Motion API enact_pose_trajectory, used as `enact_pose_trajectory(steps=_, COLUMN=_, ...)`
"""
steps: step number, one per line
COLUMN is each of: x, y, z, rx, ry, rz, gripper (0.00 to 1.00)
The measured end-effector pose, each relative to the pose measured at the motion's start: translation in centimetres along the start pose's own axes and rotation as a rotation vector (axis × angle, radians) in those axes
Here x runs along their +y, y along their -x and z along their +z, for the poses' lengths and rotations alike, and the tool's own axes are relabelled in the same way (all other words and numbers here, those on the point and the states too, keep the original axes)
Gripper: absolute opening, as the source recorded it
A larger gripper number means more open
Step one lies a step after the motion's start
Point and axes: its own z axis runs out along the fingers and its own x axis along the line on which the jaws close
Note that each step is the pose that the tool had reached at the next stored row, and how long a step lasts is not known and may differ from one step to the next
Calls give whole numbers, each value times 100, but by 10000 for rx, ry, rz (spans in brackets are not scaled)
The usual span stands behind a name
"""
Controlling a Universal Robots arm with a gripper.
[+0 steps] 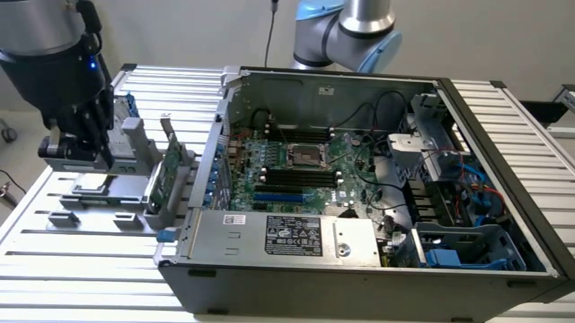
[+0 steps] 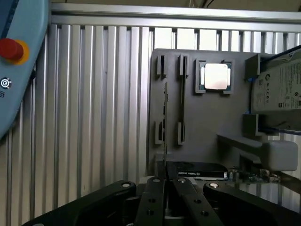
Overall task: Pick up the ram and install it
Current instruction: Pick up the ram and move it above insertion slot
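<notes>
the black two-finger gripper (image 2: 165,184) is pinched nearly together on the long thin green ram stick (image 2: 165,117), seen edge-on above the grey plastic holder tray (image 2: 207,122). gripping its flat faces likely holds it upright, slot-ready, well apart from the open grey computer case (image 1: 503,202).

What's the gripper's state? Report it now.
Gripper: shut, above the fixture; it grips the thin edge-on board at its fingertips.
</notes>
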Motion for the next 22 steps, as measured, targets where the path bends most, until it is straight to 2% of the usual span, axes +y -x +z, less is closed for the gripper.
enact_pose_trajectory(steps=7, x=-291, y=2, z=-344, rx=-75, ry=45, rz=-23, gripper=13)
enact_pose_trajectory(steps=13, x=-541, y=3, z=-589, rx=-196, ry=76, rz=-49, gripper=13)
enact_pose_trajectory(steps=16, x=-676, y=2, z=-654, rx=-311, ry=78, rz=-58, gripper=13)
enact_pose_trajectory(steps=22, x=-949, y=-2, z=-681, rx=-621, ry=75, rz=-87, gripper=13)
